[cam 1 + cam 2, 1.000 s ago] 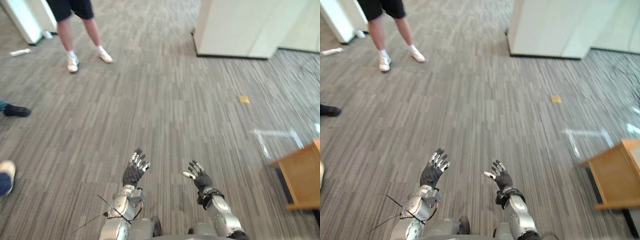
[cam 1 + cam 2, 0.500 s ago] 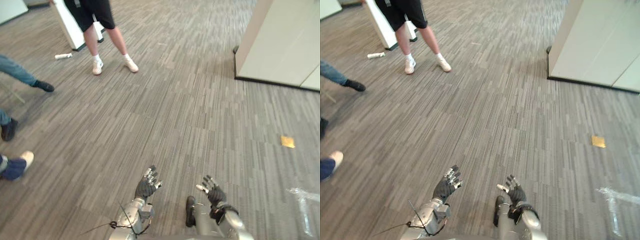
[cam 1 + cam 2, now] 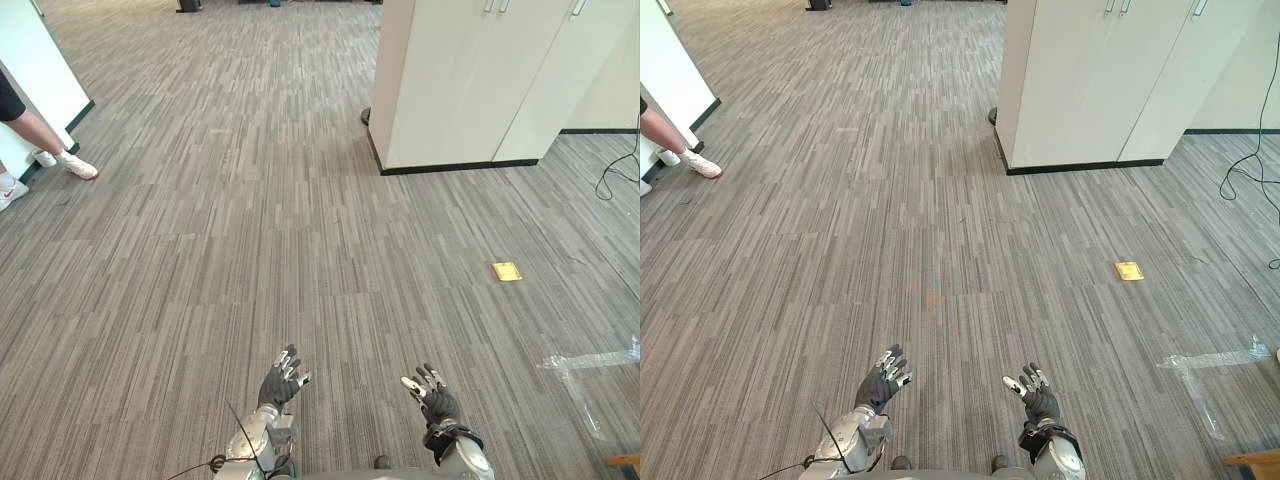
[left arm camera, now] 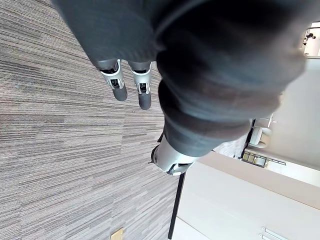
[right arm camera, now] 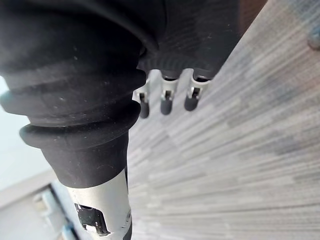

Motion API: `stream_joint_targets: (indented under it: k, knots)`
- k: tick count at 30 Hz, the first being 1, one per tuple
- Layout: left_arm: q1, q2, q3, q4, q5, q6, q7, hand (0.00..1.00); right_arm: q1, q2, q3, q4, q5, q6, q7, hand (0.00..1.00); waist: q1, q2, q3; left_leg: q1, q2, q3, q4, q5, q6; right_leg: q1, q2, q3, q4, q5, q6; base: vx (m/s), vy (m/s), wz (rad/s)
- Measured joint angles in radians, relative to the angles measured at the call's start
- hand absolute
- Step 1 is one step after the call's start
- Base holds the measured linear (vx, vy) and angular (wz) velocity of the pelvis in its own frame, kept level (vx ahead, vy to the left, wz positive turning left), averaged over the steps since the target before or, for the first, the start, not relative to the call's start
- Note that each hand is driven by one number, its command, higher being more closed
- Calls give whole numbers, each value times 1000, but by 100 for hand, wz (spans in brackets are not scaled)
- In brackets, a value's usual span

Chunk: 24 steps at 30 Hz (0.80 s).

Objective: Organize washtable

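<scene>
Washtable: cannot be made out for certain. A wooden corner [image 3: 1254,458] is cut off at the lower R edge of the head views, and whether it belongs to that table cannot be told. L hand [image 3: 278,378] and R hand [image 3: 435,398] are held out low over the grey striped carpet [image 3: 250,250], well apart, fingers straight and spread, nothing gripped by either (the same is seen in the wrist views, w/ dark fingertips stretched out over carpet). A white cupboard [image 3: 470,80] w/ handled doors is stood at the far R. A small yellow square [image 3: 506,271] is laid flat on the carpet betw. cupboard and wooden corner, and a strip of clear tape [image 3: 590,360] is stuck down nr that corner. A person's leg and white shoe [image 3: 72,165] are seen at the far L, beside a white panel [image 3: 35,60].
</scene>
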Motion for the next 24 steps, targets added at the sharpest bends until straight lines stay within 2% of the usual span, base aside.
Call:
stream_joint_targets:
  k: [7, 9, 11, 13, 14, 16, 17, 19, 20, 21, 22, 23, 24]
  knots:
    - [5, -1, 8, 0, -1, 0, 1, 0, 0, 0, 0, 0, 0, 0, 0, 0, 2, 0, 0, -2, 0, 0, 0, 0, 0, 0, -1, -5, -4, -1, 1, 0, 0, 2]
    - [3, -13, 39, 0, -9, -1, 4, 0, 1, 0, 0, 0, -3, 0, -1, 0, 1, -2, 2, -18, -1, -2, 0, -2, 2, -3, -7, -43, -9, -10, 2, -9, 0, 26]
    - [3, -14, 58, 0, -20, -5, 14, 0, 0, 0, -1, 0, -10, -1, -3, 0, 8, -8, 3, -41, 0, 25, 7, -5, 7, 6, -41, -150, -10, -11, 2, -1, 26, 41]
    - [-1, -24, 73, 0, -33, -6, 25, 0, 5, -6, -3, 0, -36, -2, -18, 0, 2, -12, 4, -85, 22, 150, 68, -13, 19, 28, -73, -242, -10, -19, 21, 38, 60, 100]
    - [-2, -33, 80, -1, -49, -11, 27, 0, 3, -13, -3, 0, -47, -2, -26, 0, 7, -13, 8, -102, 22, 169, 104, -23, 33, 39, -84, -276, -9, -23, 28, 70, 54, 115]
    - [2, -36, 103, -2, -59, -19, 37, 0, -29, -11, 2, 0, -71, -2, -42, 0, 41, -19, 13, -147, 5, 170, 190, -77, 53, 49, -125, -326, -4, -51, 53, 84, 99, 71]
    - [5, -39, 111, -2, -61, -19, 44, 0, -40, -11, 3, 0, -76, -3, -42, 0, 46, -24, 19, -166, 3, 171, 226, -99, 62, 57, -139, -350, 4, -58, 63, 157, 138, 78]
    - [12, -39, 116, -4, -60, -17, 48, 0, -53, -14, 3, 1, -84, -3, -42, 0, 53, -26, 25, -227, -2, 178, 385, -207, 76, 63, -200, -436, 121, -124, 93, 241, 196, 110]
    - [17, -40, 116, -6, -56, -17, 48, 0, -55, -15, 6, 3, -85, -2, -42, 0, 58, -28, 28, -230, -5, 173, 407, -235, 74, 63, -216, -447, 172, -138, 96, 287, 214, 80]
    - [36, -43, 118, -6, -47, -13, 49, 0, -68, -22, 13, 13, -85, 1, -41, 0, 59, -16, 33, -218, -11, 160, 432, -270, 83, 29, -249, -452, 312, -135, 77, 279, 197, 35]
    - [50, -38, 116, -7, -36, -6, 48, 0, -70, -18, 28, 7, -84, 0, -40, 0, 57, -6, 39, -190, -19, 153, 427, -292, 99, -41, -277, -419, 500, -103, -32, 293, 228, 20]
    - [48, -38, 114, -9, -28, 0, 48, 0, -70, -17, 35, 6, -84, -1, -40, 0, 56, 2, 48, -162, -18, 144, 420, -301, 103, -93, -287, -386, 611, -79, -76, 303, 189, 15]
    - [44, -19, 106, -28, -19, 2, 47, 0, -63, -1, 41, 8, -84, 0, -37, 0, 46, 3, 72, -120, -15, 121, 405, -317, 116, -172, -259, -297, 754, -151, -27, 351, 119, 31]
